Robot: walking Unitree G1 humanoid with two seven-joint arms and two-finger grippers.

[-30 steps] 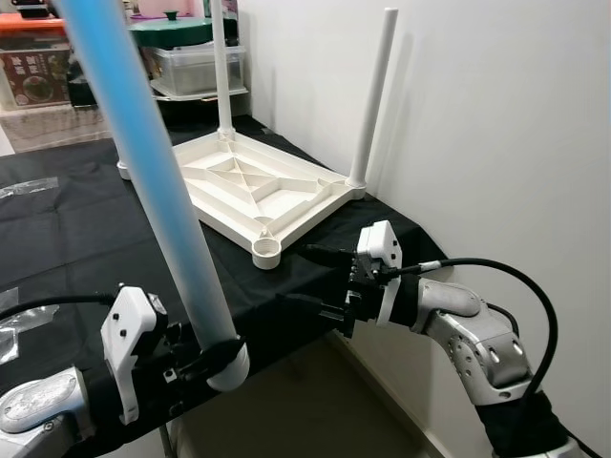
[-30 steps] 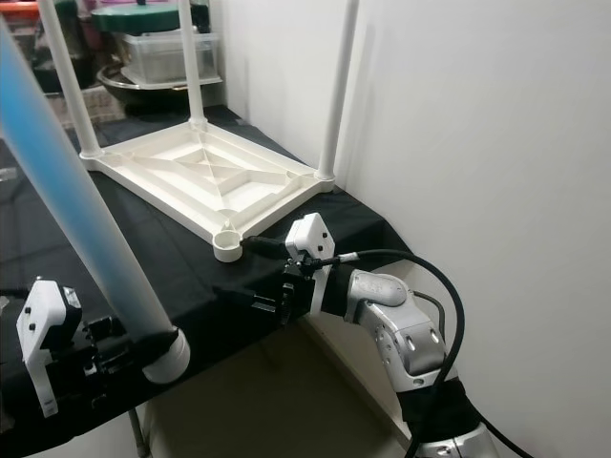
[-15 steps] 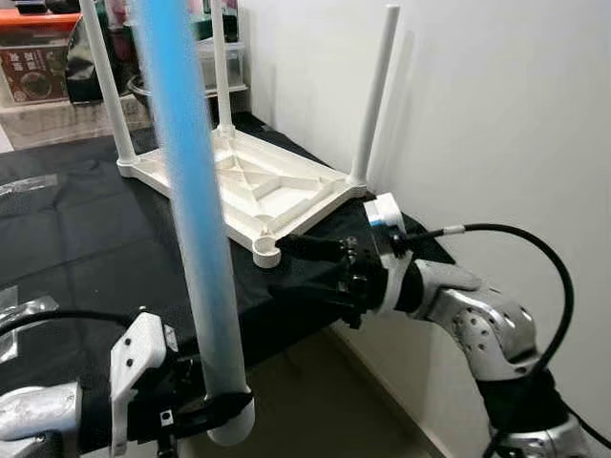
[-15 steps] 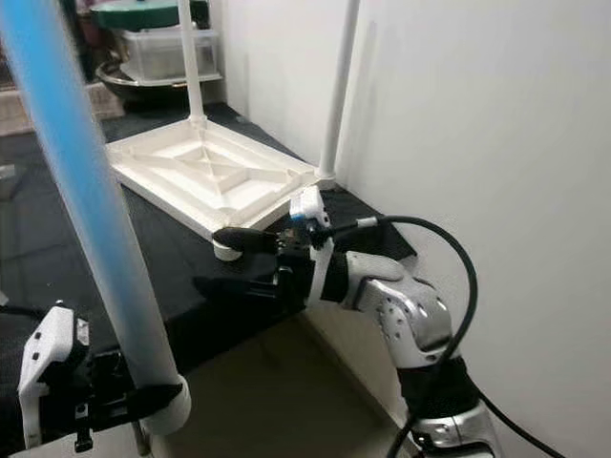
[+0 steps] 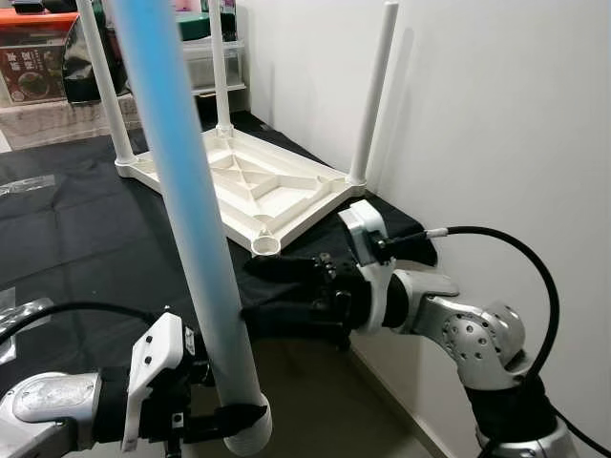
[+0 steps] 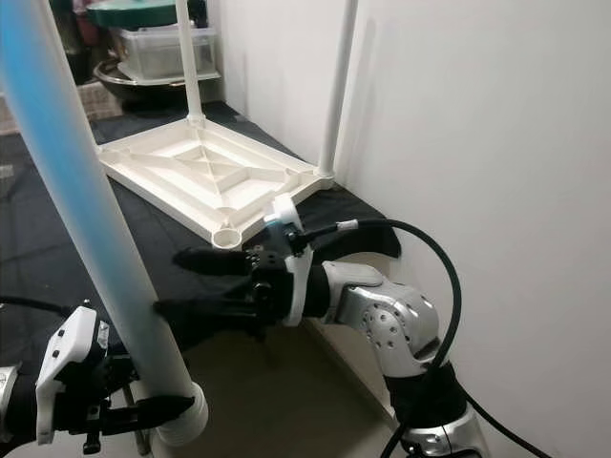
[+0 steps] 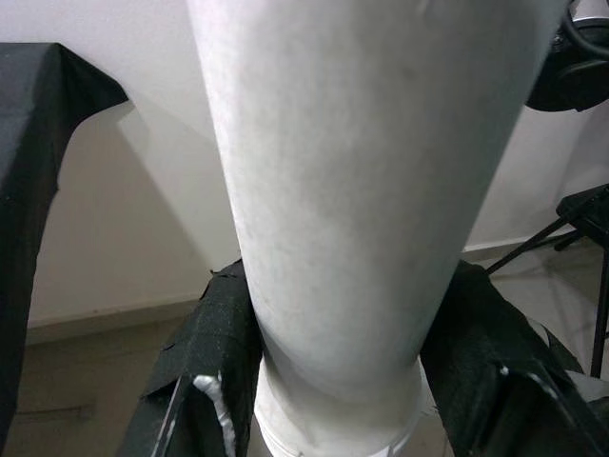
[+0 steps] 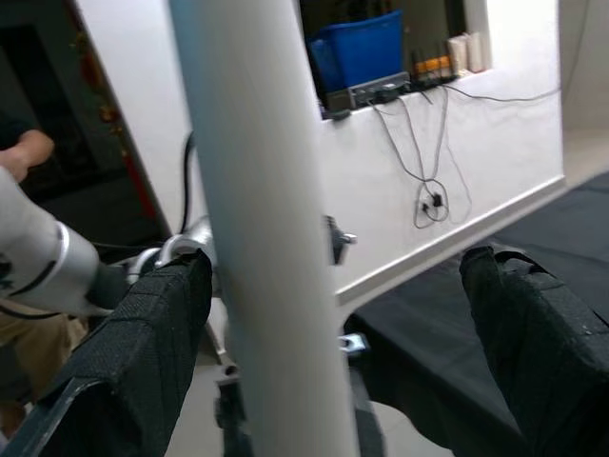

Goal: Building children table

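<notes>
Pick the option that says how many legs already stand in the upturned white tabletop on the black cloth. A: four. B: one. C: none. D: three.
D: three white legs stand upright in corners of the tabletop, the near corner socket is open, and the left gripper holds the fourth leg.

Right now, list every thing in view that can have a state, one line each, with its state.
Table top: upside down on the black cloth, three legs fitted, near corner socket empty.
Loose leg: held nearly upright, off the table.
Left gripper: shut on the loose leg near its lower end.
Right gripper: open, fingers spread, pointed at the loose leg, not touching it.
Storage box: lid on.
</notes>
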